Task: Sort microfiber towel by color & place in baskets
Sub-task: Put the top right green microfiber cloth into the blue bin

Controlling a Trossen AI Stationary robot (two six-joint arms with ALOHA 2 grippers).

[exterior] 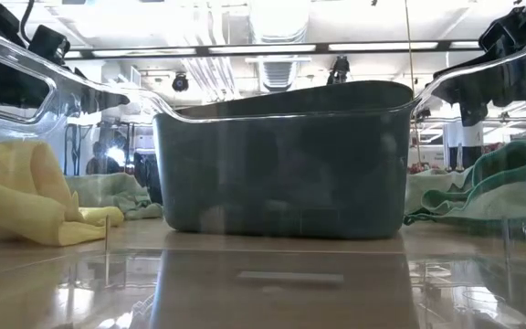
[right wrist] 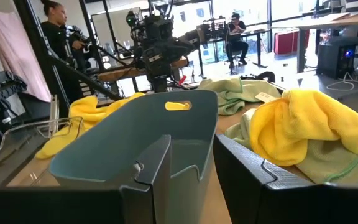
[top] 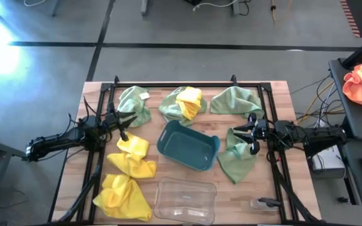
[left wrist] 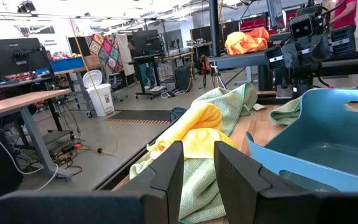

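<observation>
So nothing is sorted yet: the teal basket (top: 188, 146) sits empty at worktop centre, the clear basket (top: 185, 199) empty at its 6 o'clock. Yellow towels (top: 132, 157) lie at 9 and 7 o'clock of the teal one, green towels (top: 236, 100) at 1, 3 and 11 o'clock, plus a mixed green-and-yellow heap (top: 182, 103) at 12. Left hand (top: 122, 123) hovers at 10 o'clock, fingers (left wrist: 166, 171) apart, holding nothing. Right hand (top: 250, 133) hovers at 3 o'clock beside a green towel, fingers (right wrist: 153, 163) also parted and empty. Risks: grabbing the heap could lift both colours together; a trailing cloth could snag a basket rim and drag the light clear one.
</observation>
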